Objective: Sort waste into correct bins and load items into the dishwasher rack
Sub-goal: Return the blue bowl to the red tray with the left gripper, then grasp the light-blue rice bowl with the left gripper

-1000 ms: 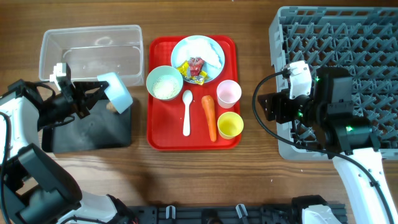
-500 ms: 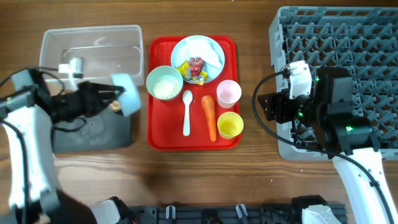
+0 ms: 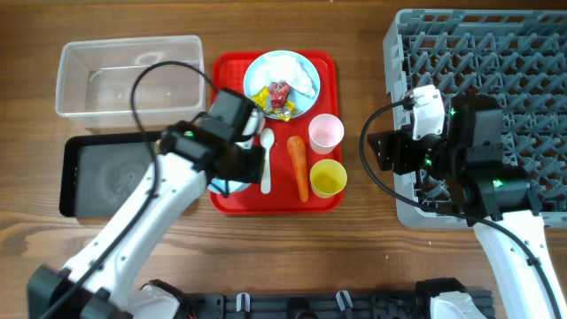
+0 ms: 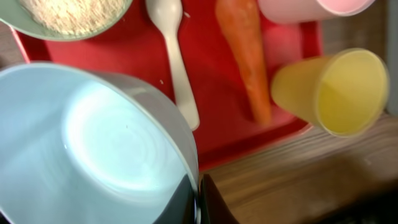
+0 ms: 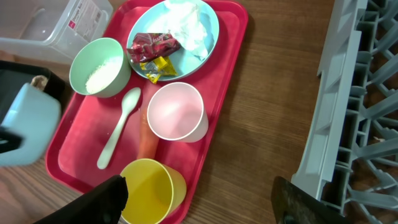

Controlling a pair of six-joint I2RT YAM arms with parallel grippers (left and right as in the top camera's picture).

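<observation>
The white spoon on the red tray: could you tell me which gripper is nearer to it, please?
Left. The left gripper, shut on a light blue bowl, is over the tray right beside the spoon; the right gripper, open, is off the tray near the rack.

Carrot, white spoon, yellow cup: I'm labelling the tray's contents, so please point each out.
carrot (image 3: pixel 299 167), overhead view, middle of its orange body.
white spoon (image 3: pixel 266 177), overhead view, on its handle.
yellow cup (image 3: pixel 328 177), overhead view, inside its open mouth.
</observation>
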